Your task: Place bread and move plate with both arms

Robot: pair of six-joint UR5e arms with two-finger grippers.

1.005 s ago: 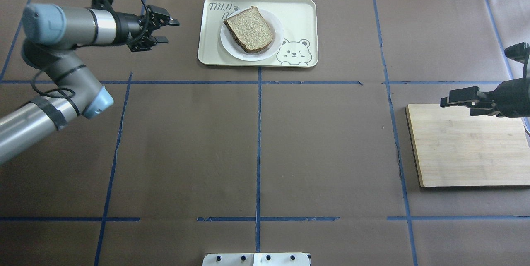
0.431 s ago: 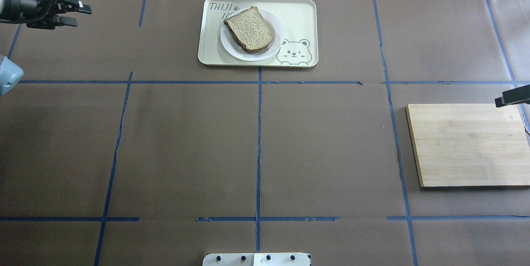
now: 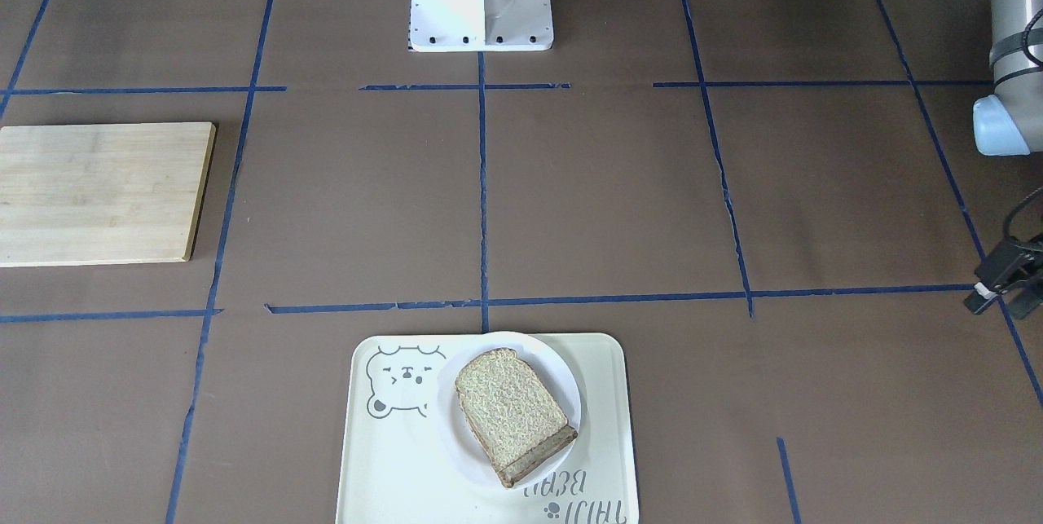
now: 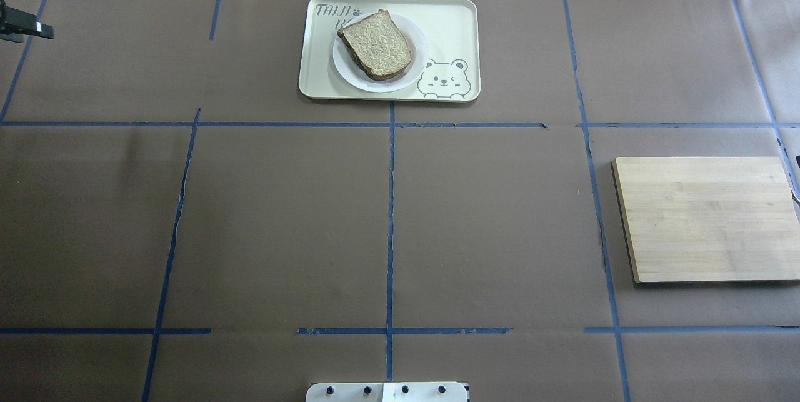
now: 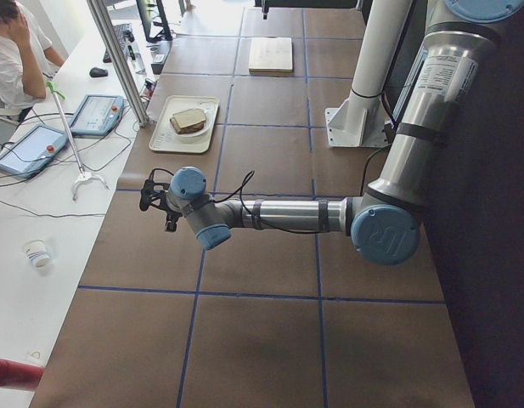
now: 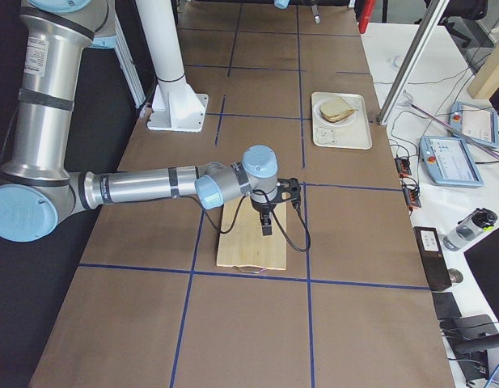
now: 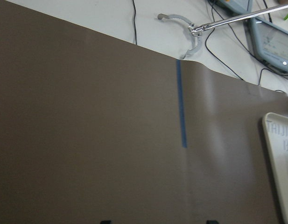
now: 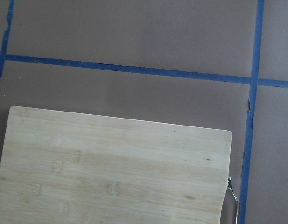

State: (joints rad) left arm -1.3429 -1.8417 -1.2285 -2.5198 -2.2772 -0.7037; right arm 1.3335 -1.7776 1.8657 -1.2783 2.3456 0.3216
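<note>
1. My left pincer (image 3: pixel 990 300) hangs over the counter's (image 4: pixel 281 214) far left edge. Its fingertips (image 7: pixel 104 221) are spread apart and grip nothing.
2. The cream tray (image 4: pixel 450 20) is lettered "TAIJI" and carries a bear drawing. A second word is partly covered.
3. The plate (image 4: pixel 420 45) sits on the tray, and the bread (image 4: pixel 377 44) lies flat on the plate.
4. My right pincer (image 6: pixel 269 214) hangs over the wooden board (image 4: pixel 706 221). Its fingertips are apart.
</note>
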